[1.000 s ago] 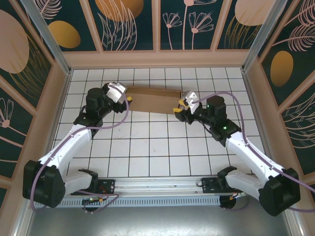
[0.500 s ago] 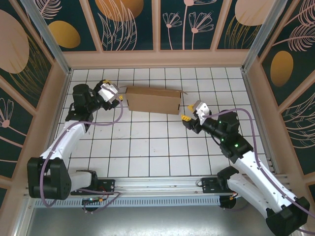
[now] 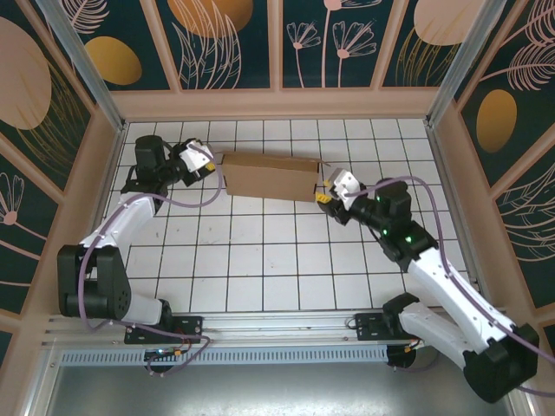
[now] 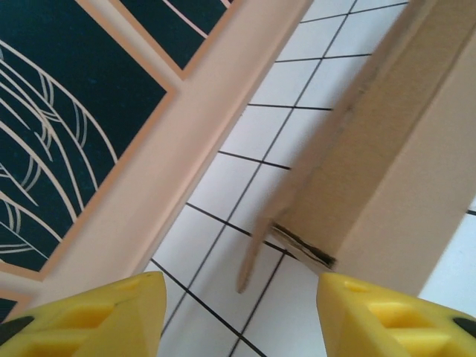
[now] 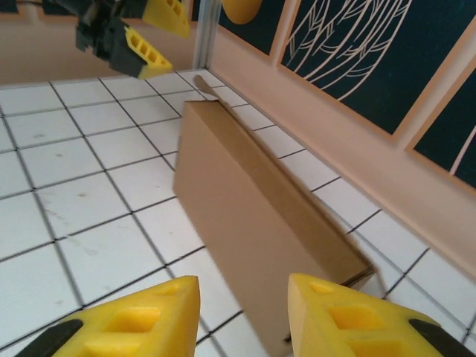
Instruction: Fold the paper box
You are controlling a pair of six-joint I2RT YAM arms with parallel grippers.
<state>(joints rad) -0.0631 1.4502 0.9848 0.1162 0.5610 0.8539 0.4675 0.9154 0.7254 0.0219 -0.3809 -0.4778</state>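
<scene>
The paper box is a long, shallow brown cardboard box on the white tiles near the back wall. My left gripper hovers just off its left end, open and holding nothing. In the left wrist view the box rises at the right and a thin tab sticks out from its corner ahead of the gripper. My right gripper is at the box's right front corner, open and apart from it. The right wrist view looks along the box past the gripper to the left gripper.
Decorated panel walls with a peach ledge close in the back and both sides. The box lies about one tile from the back wall. White tiled floor stretches toward the metal rail at the near edge.
Both grippers stayed near the box ends and their jaws narrowed. The left arm drew back to the left. The right arm backed away, then returned to the box's right corner.
</scene>
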